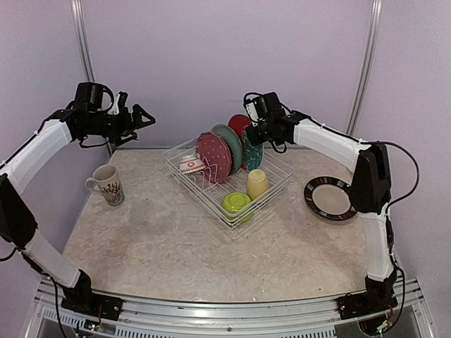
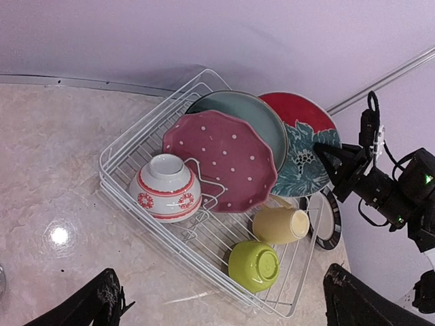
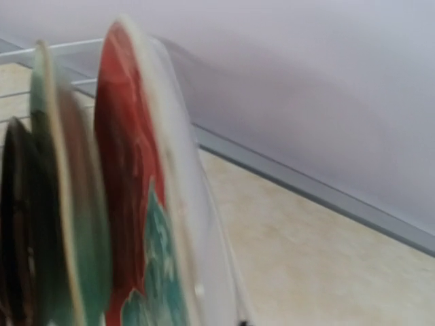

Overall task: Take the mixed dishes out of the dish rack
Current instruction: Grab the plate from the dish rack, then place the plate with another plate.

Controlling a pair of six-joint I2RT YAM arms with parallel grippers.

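Two pieces are out: the mug point(image 1: 107, 184) stands left of the dish rack point(image 1: 194, 189) and the dark plate point(image 1: 330, 198) lies right of it. Still inside are the red plate point(image 1: 240, 124), teal plate point(image 1: 229, 141), pink plate point(image 1: 213, 156), small bowl point(image 1: 191, 165), green bowl point(image 1: 237, 204) and yellow cup point(image 1: 257, 184). My right gripper point(image 1: 251, 135) looks pinched on the red plate's rim. My left gripper point(image 1: 141, 118) hangs wide apart and empty, up left of the rack.

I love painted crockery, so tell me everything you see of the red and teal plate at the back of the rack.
The round red and teal flower-patterned plate looks like glazed ceramic: red above, teal leaves and blossoms below, pale rim. It stands on edge, nearly upright, hindmost in the white wire dish rack, right behind a plain teal plate. The jaws of the right gripper look closed on its rim.
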